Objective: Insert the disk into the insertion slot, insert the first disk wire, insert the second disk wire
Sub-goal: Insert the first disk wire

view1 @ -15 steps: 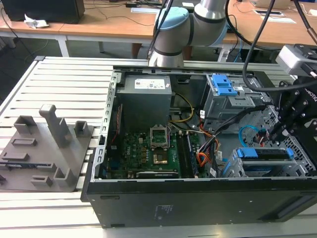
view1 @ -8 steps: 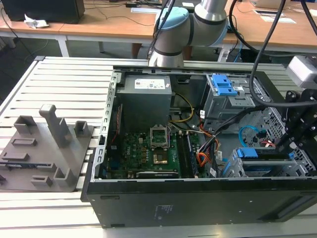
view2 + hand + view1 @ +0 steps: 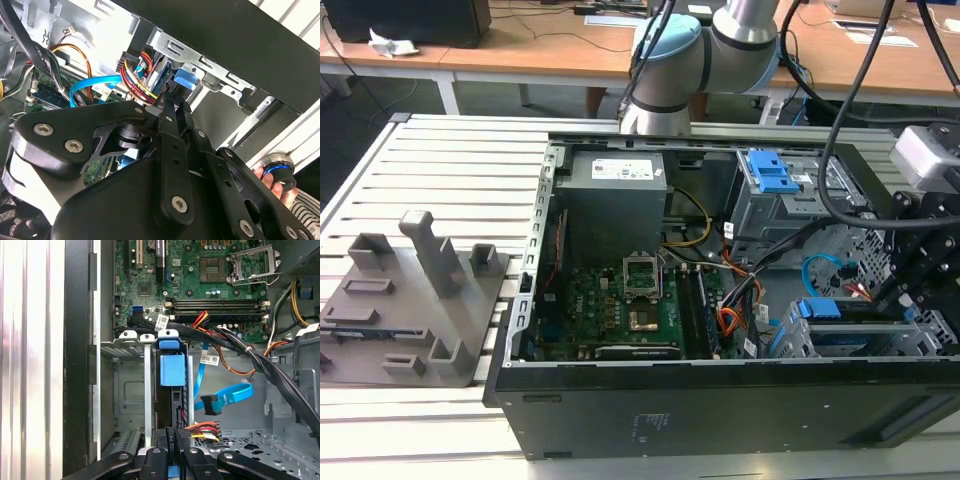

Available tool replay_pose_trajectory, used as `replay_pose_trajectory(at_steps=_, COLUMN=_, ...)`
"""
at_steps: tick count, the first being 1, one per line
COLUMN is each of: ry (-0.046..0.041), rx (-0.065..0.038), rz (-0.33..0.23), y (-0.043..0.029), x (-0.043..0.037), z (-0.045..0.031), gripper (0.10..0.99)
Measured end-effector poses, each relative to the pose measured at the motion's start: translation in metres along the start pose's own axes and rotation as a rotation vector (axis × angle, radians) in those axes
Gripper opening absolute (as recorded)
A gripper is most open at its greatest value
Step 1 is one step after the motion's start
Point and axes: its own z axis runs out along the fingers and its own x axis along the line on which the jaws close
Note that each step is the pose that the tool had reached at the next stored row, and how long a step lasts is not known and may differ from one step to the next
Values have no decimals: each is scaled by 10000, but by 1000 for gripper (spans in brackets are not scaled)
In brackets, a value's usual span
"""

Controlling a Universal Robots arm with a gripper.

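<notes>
Inside sit one disk (image 3: 172,371), one light blue cable (image 3: 231,393), one red-and-orange lead (image 3: 201,428) and one motherboard (image 3: 200,275).

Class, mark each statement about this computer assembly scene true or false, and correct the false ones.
1. The disk sits in the insertion slot. True.
2. The second disk wire is plugged into the disk. False: its plug is loose, apart from the disk.
3. The gripper is at the plug of the first disk wire. True.
4. The grey fixture lies on the exterior view's right of the computer case. False: it lies on the exterior view's left.
</notes>
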Motion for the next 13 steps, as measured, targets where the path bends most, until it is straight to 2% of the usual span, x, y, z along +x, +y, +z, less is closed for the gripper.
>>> replay_pose_trajectory(at_steps=1, ry=-17, rx=0, rz=-1, y=0, x=-3, z=0, gripper=188)
replay_pose_trajectory(at_steps=2, ry=-87, rx=-2, rz=-6, y=0, x=-8, z=0, gripper=188)
replay_pose_trajectory(at_steps=3, ry=-220, rx=-5, rz=-17, y=0, x=-9, z=-3, gripper=188)
replay_pose_trajectory(at_steps=4, ry=-316, rx=-9, rz=-21, y=0, x=-10, z=-1, gripper=188)
replay_pose_trajectory(at_steps=5, ry=-368, rx=-10, rz=-10, y=2, x=-10, z=-1, gripper=188)
replay_pose_trajectory(at_steps=9, ry=-419, rx=-8, rz=37, y=27, x=-8, z=-1, gripper=188)
replay_pose_trajectory(at_steps=11, ry=-506, rx=-11, rz=69, y=39, x=-10, z=2, gripper=188)
replay_pose_trajectory(at_steps=13, ry=-514, rx=-11, rz=70, y=33, x=-11, z=3, gripper=188)
